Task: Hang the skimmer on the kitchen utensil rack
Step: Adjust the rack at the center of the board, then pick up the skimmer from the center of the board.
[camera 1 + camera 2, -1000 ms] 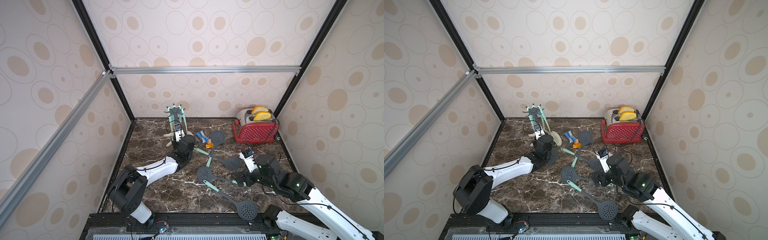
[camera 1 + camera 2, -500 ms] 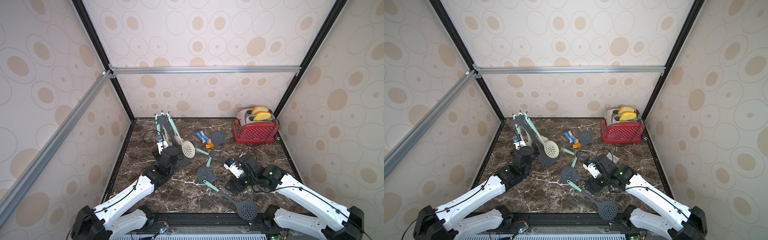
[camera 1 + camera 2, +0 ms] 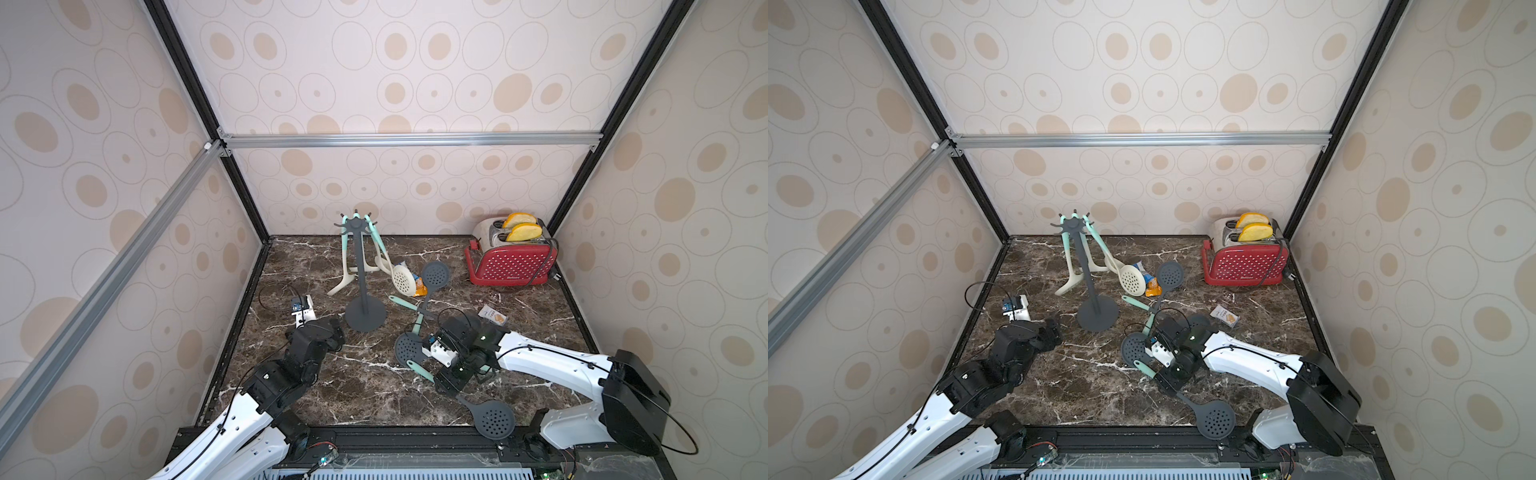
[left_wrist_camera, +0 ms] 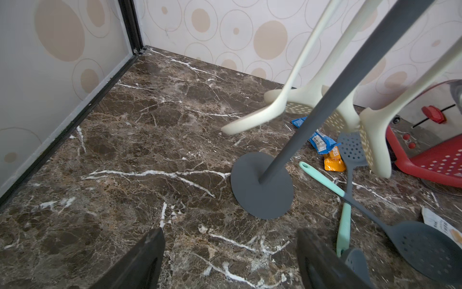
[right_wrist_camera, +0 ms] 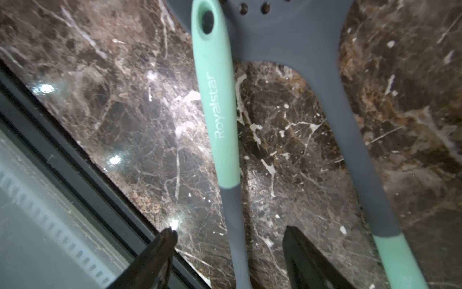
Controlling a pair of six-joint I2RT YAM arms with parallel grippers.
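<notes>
right gripper [image 5: 230, 231] spread astride the skimmer [image 5: 217, 112] handle, not touching, near the front edge of the bench [image 5: 125, 112], skimmer head cut off, left gripper [image 4: 228, 234] released, kitchen utensil rack [image 4: 262, 185] crown out of frame

Kitchen utensil rack [image 3: 360, 274] stands left of centre on the desk [image 3: 316, 395], with the toaster [image 3: 511, 259] tucked into the back right corner. A hanging skimmer [image 3: 402, 279] dangles from the crown, right of the pole, seemingly clear of the desk. Snack packets [image 3: 419, 284] sit just beside it. Crossed skimmers [image 3: 435, 274] lie right of the base. The front skimmer [image 3: 492, 417] lies nearest the front edge, with the right tool [image 5: 230, 232] astride its handle. The left tool [image 3: 334, 332] sits before the base, to its left and apart.
</notes>
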